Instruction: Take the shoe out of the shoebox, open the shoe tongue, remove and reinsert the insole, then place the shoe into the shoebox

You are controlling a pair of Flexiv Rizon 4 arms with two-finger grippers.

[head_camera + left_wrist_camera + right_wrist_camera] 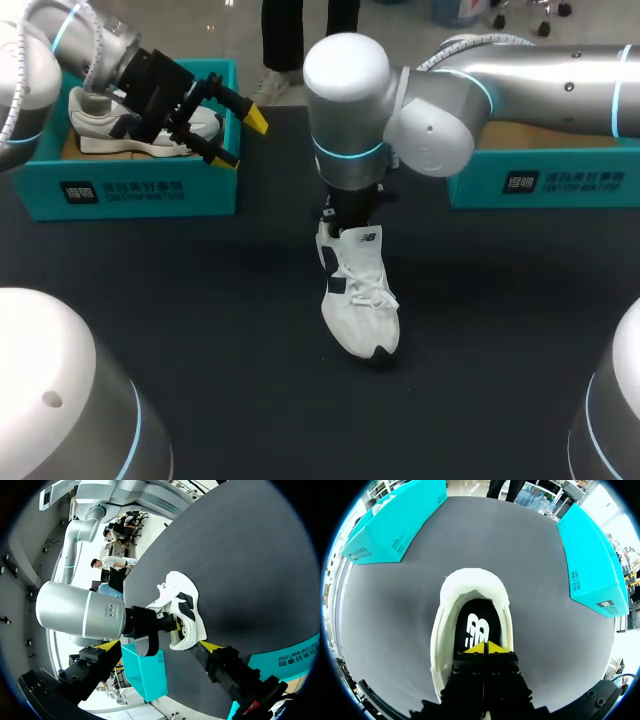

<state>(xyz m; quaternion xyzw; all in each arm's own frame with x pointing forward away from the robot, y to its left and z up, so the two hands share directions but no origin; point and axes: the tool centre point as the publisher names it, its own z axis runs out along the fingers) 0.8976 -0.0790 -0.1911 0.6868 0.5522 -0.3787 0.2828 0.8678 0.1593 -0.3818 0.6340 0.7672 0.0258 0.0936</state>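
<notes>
Head, shoe: I see the white shoe (362, 300) out of any box, upright on its sole on the dark table (200, 300), between the two boxes.
Head, right arm: the right arm (350, 120) comes in from the right and drops straight into the shoe's heel opening; its fingertips are hidden here.
Head, left gripper: the left gripper (243, 138) hangs over the near corner of the left box (140, 185), fingers apart and holding nothing. A second shoe (110, 130) lies in that box.
Head, right box: the right box (550, 180) sits behind the right arm; I cannot see inside it.
Left wrist, gripper: both yellow tips stand wide apart, with the shoe well ahead of them and untouched.
Right wrist, gripper: the right gripper (484, 648) is inside the shoe, tips pressed together just above the dark insole (477, 625). I cannot tell whether any insole edge is pinched between them.
Right wrist, insole: it looks flat and seated.
Risk, grip: closed tips may have caught nothing and slip off the insole.
Risk, shoe: nothing braces the shoe, so pulling a snug insole could lift or tip it.
Risk, left arm: it is too far off to steady the shoe.
</notes>
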